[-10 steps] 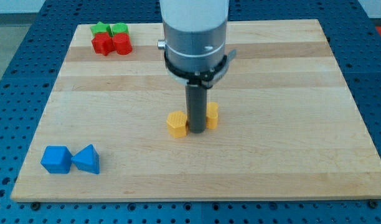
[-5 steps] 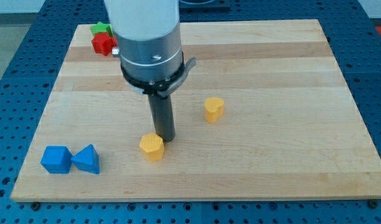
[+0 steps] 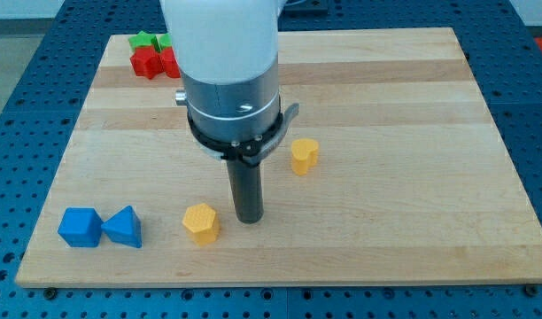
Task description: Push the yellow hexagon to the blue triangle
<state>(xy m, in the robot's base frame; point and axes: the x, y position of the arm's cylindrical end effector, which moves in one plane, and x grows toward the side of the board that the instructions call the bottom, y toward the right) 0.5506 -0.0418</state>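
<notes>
**Yellow hexagon partway to the blue triangle, gap not yet closed**

At the view's left, near the bottom corner of the wooden board (image 3: 483, 257), sits a blue cube-like block (image 3: 80, 227) with the blue triangle (image 3: 123, 227) touching or just beside it on its right. Up in the top left corner is a tight cluster of a green star-like block (image 3: 145, 40), a second green block (image 3: 162, 41), a red block (image 3: 147, 62) and another red block (image 3: 169, 62) half hidden behind the arm's body.

Moving right, the yellow hexagon (image 3: 201, 222) lies on the board near the bottom edge, at about the same height in the view as the blue triangle and clearly apart from it, with bare wood between them. Just to its right stands my tip (image 3: 248, 218), close beside the hexagon but with a sliver of board showing between them, so I judge it is not in contact at this instant. There is no claw on this arm, only the rod, so nothing to call apart or together.

Further right and higher up is a second yellow block (image 3: 305, 155), roundish, well apart from the hexagon and out of the path.

As a judgement of progress: the hexagon is lined up with the triangle and I stand on the correct side, the view's right, to drive it leftward. What is left is to close the remaining gap with a push toward the view's left, kept centred so the hexagon does not slip off the rod
</notes>
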